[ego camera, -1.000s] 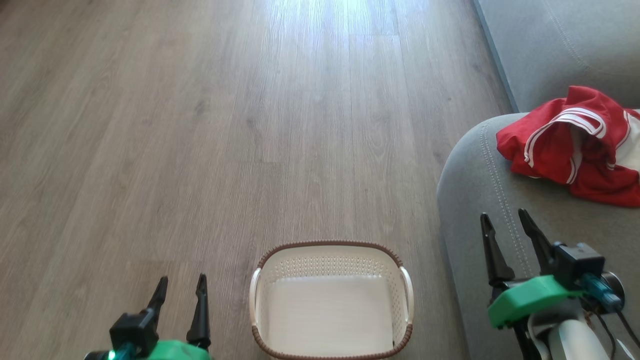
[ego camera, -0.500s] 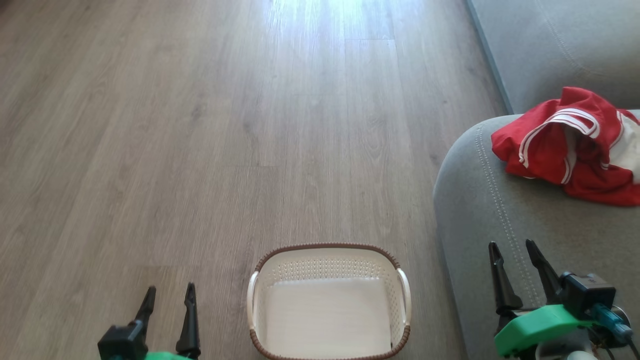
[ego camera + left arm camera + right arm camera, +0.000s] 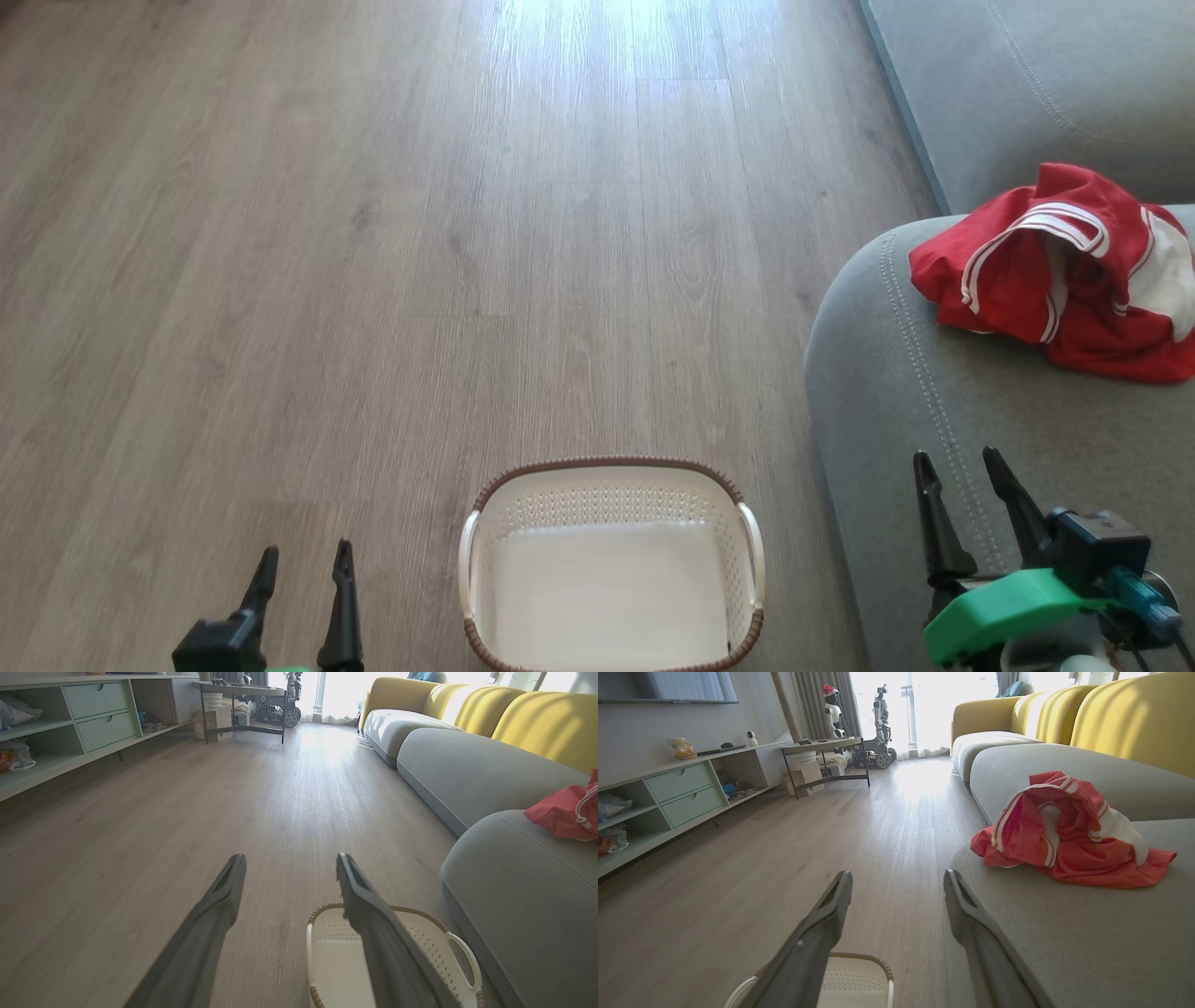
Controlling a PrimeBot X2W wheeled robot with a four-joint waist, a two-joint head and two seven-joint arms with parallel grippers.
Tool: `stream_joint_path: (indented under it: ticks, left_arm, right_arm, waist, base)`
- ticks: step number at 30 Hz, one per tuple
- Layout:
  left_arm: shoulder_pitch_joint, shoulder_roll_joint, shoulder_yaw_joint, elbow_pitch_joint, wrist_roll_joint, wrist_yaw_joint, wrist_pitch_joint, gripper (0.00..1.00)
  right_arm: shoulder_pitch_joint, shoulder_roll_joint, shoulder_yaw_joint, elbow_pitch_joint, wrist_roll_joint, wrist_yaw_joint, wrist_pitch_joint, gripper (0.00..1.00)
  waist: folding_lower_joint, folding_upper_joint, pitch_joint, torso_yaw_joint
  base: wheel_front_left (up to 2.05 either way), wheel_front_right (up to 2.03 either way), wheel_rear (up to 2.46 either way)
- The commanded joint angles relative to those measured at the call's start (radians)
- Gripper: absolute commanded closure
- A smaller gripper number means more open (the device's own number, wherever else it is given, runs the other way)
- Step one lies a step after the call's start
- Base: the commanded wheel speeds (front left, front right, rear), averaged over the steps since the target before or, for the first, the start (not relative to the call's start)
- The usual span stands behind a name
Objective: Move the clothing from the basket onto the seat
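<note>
The red clothing (image 3: 1055, 275) with white stripes lies crumpled on the grey seat (image 3: 934, 392) at the right. It also shows in the right wrist view (image 3: 1064, 830) and the left wrist view (image 3: 563, 812). The white basket (image 3: 611, 490) with a brown rim stands on the floor at bottom centre, with nothing inside. My left gripper (image 3: 303, 560) is open at the lower left, left of the basket. Over the seat's front edge my right gripper (image 3: 962, 467) is open, well short of the clothing. Both hold nothing.
Wooden floor (image 3: 420, 233) stretches ahead and to the left. A second grey sofa cushion (image 3: 1027, 84) lies beyond the seat, with yellow backrests (image 3: 1134, 714). A low green shelf unit (image 3: 70, 723) and a black-legged table (image 3: 243, 700) line the far left wall.
The head view has shifted slightly, so the seat and clothing sit a little further left. Both grippers have dropped lower in the picture and stay open.
</note>
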Motion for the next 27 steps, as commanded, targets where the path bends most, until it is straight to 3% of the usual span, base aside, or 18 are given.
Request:
stream_joint_path:
  ticks: [1,27]
  left_arm:
    - [-0.023,0.012,0.046,-0.022,0.011,0.001,-0.009,0.0]
    - [-0.012,-0.003,0.063,-0.015,0.012,-0.007,-0.008,0.0]
  right_arm:
    - [-0.02,-0.004,0.02,-0.034,-0.004,0.0,-0.009,0.0]
    - [-0.037,-0.004,0.021,-0.024,-0.012,0.0,-0.005,0.0]
  waist:
    - [0.0,0.0,0.001,0.002]
    - [0.0,0.0,0.012,0.011]
  base:
    - [0.0,0.0,0.0]
    - [0.0,0.0,0.0]
